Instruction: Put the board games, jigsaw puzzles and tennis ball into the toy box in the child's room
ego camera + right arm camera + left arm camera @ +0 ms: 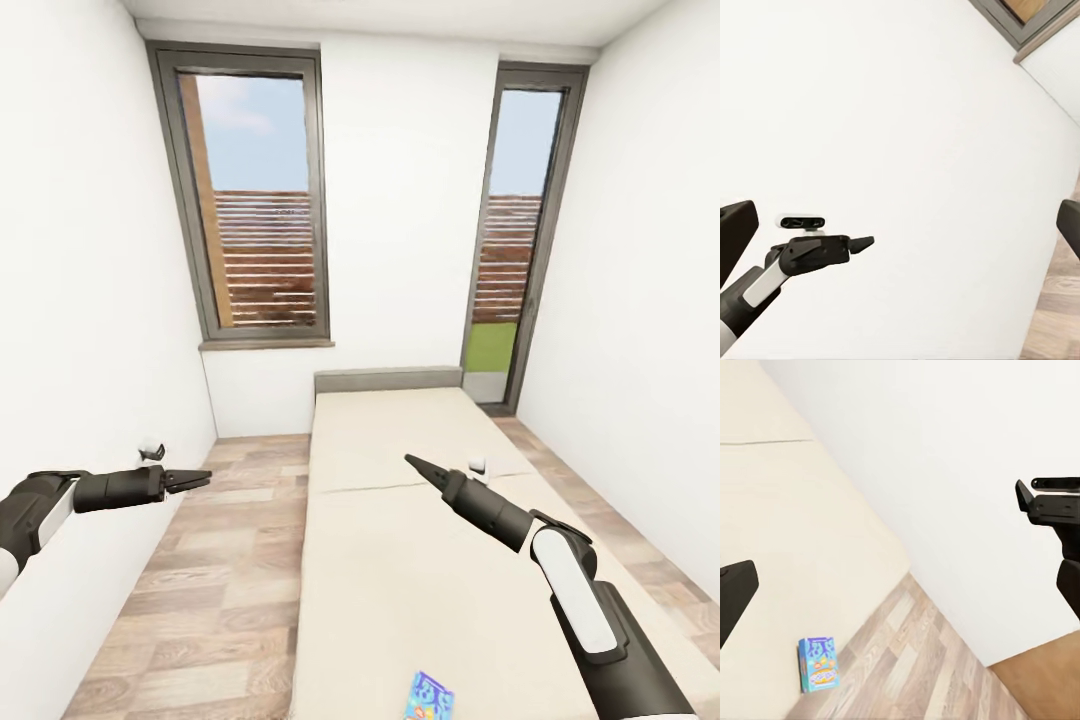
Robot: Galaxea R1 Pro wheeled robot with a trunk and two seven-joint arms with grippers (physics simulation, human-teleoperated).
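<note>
The robot faces the bed [400, 560] with both arms raised and nothing in either. The left tool [196, 479] has its fingers wide open near the wall; the right tool [418, 466] is likewise wide open over the mattress. One board game [428, 697] lies flat near the bed's foot, close to its floor-side edge. A reach from here looks risky: open fingers could nudge the box off onto the floor [210, 560].
</note>
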